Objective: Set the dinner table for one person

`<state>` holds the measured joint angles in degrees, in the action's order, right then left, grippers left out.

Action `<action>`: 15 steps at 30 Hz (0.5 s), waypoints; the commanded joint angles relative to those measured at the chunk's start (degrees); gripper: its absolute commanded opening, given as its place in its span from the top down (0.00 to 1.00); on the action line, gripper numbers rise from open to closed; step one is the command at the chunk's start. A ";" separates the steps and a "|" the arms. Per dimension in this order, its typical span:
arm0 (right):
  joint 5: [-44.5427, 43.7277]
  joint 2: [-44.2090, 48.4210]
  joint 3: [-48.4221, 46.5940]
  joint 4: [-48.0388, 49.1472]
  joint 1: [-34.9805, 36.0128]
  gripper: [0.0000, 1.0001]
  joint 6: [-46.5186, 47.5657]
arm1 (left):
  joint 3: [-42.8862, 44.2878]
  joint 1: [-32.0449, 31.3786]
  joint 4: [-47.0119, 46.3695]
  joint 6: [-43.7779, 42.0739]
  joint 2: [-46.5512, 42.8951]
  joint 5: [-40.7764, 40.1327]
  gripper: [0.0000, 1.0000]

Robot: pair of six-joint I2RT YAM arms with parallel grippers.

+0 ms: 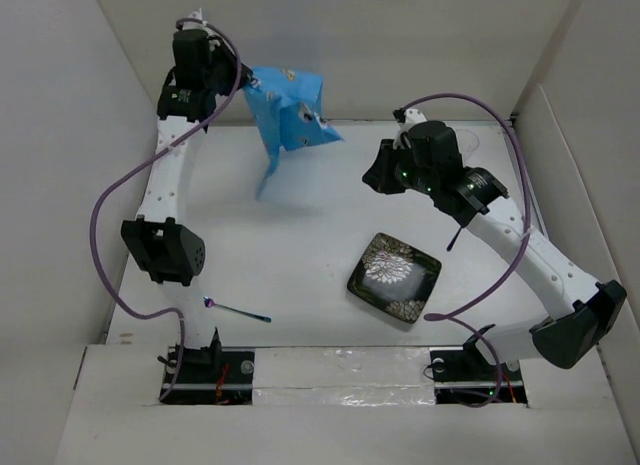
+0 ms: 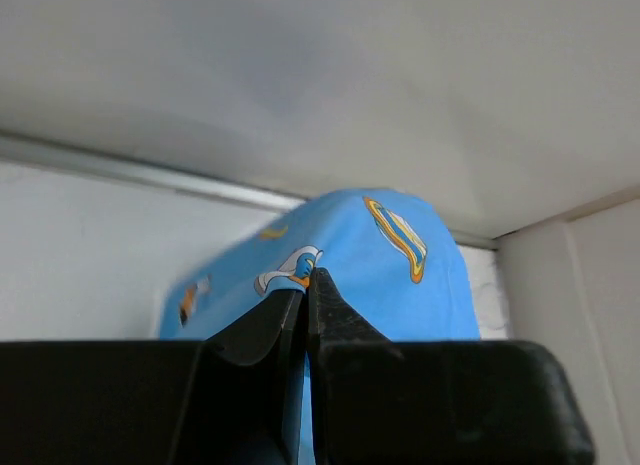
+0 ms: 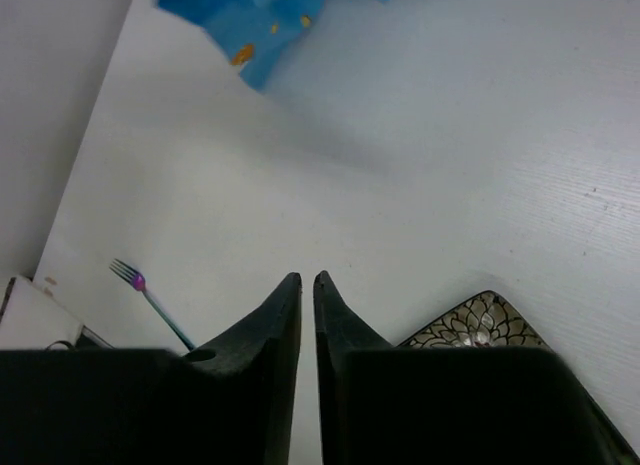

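White walls boxed in the dinner table [image 1: 300, 235], and most of its matte top lay bare. Up by the far left corner, the left gripper [image 2: 310, 285] was clamped on a fold of the blue cartoon-print cloth [image 1: 290, 110] and held it clear of the surface, the fabric hanging bunched with a loose tail pointing down. Over on the right half, the right gripper [image 3: 307, 285] hovered above the table, its jaws drawn almost together with nothing between them.

A dark square plate [image 1: 394, 276] with a floral pattern sat toward the near edge, right of centre. The fork [image 1: 237, 310] lay close to the near edge on the left, well apart from the plate.

By my read, the cloth was the step in hand, to go down as a placemat. The next move called for lowering it onto open table and spreading it flat. One pinch point would not do that neatly, so the right claw would likely have to open and catch a free corner. Plate and fork would come after.
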<state>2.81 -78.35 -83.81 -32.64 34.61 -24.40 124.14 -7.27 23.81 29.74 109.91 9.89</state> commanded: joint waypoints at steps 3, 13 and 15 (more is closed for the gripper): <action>-1.75 0.56 -3.55 0.65 0.46 0.54 1.46 | 3.85 -1.61 -1.39 3.31 -6.09 7.42 1.00; -1.14 -0.31 4.79 4.78 -0.07 0.32 -1.87 | -11.19 -3.19 -0.17 -3.72 0.21 11.03 0.82; -0.53 -0.66 7.07 5.48 -0.07 0.62 -3.01 | -12.77 -5.03 -0.17 -3.81 2.41 16.81 0.75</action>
<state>1.93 -78.48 -79.02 -30.33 34.59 -25.21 114.30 -10.68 21.69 28.25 109.16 21.45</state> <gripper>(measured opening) 0.486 0.234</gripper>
